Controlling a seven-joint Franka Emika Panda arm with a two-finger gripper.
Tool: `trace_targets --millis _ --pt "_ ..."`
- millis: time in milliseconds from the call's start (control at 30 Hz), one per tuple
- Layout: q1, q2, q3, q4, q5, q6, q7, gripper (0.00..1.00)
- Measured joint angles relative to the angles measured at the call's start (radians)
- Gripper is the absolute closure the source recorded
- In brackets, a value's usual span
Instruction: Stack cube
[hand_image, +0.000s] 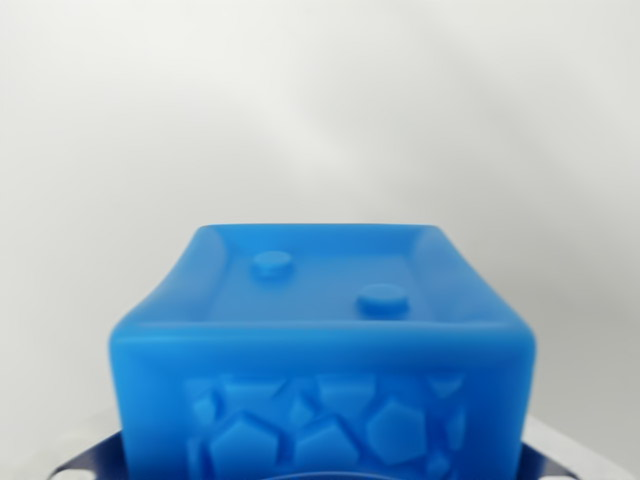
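**Blue cube close under the wrist camera**

A pale surface (320, 100) fills the background. The blue cube (325, 340) sits low and centred, directly ahead of the end effector, squarish with no clear long axis. End effector fingers show at the cube's two sides; their opening is about the cube's width.

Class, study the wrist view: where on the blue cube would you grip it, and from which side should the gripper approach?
Grip the blue cube on its two smooth outer side walls, coming from above. The top is a recessed face with two raised studs, poor for contact, and the near face carries a bumpy relief. The side walls look flat and roughly parallel, so they probably suit the jaws best.
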Motion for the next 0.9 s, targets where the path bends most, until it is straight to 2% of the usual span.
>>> trace_targets --millis 900 --pt "0.083 0.021 0.005 0.055 -0.002 -0.035 0.069 1.0"
